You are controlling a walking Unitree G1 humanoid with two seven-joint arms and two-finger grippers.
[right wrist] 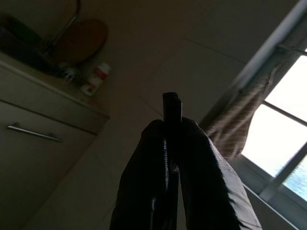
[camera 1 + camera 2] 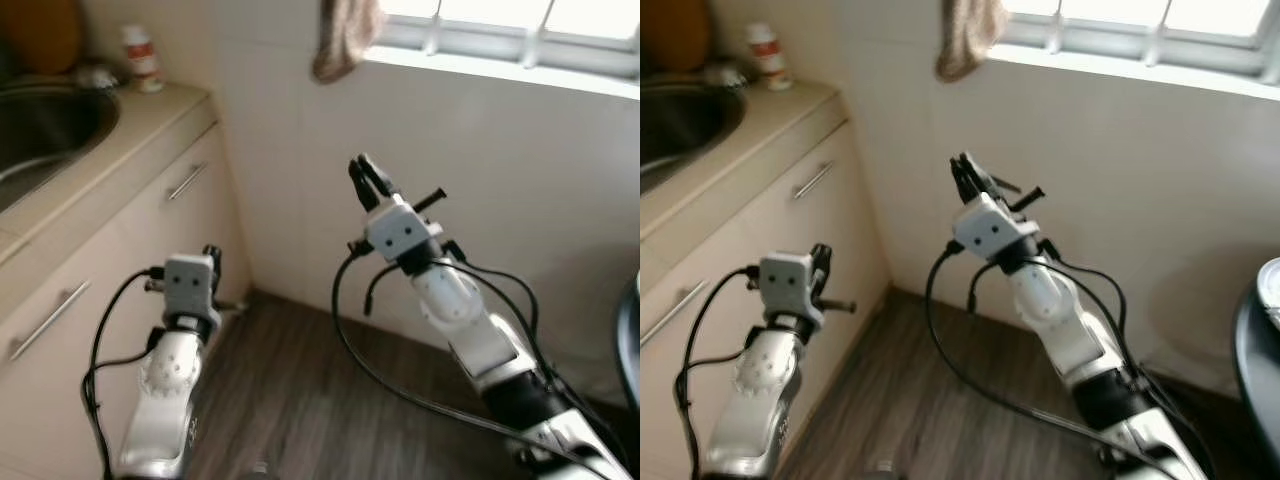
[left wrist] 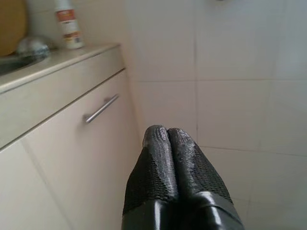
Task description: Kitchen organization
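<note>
While left closed, empty, right holding a thin dark object, left claw (image 3: pixel 168 136) low beside cabinet (image 2: pixel 120 260), right claw (image 2: pixel 368 180) raised below cloth (image 2: pixel 345 35).

White tiled wall (image 2: pixel 300 180), dark wood floor (image 2: pixel 300 400)

You see a wood-look floor (image 2: pixel 300 370), dark and matt. The wall (image 2: pixel 480 200) has smooth, shiny white tiles. The sink (image 2: pixel 40 130) is dull grey metal, set in a smooth beige surface (image 2: pixel 150 115). The cupboard handles (image 2: pixel 187 181) are brushed metal. A rough brown cloth (image 2: pixel 345 35) hangs by the window. The left end effector (image 3: pixel 168 143) has bumpy black rubber fingertips (image 3: pixel 153 167). Both arms wear shiny silver shells.
</note>
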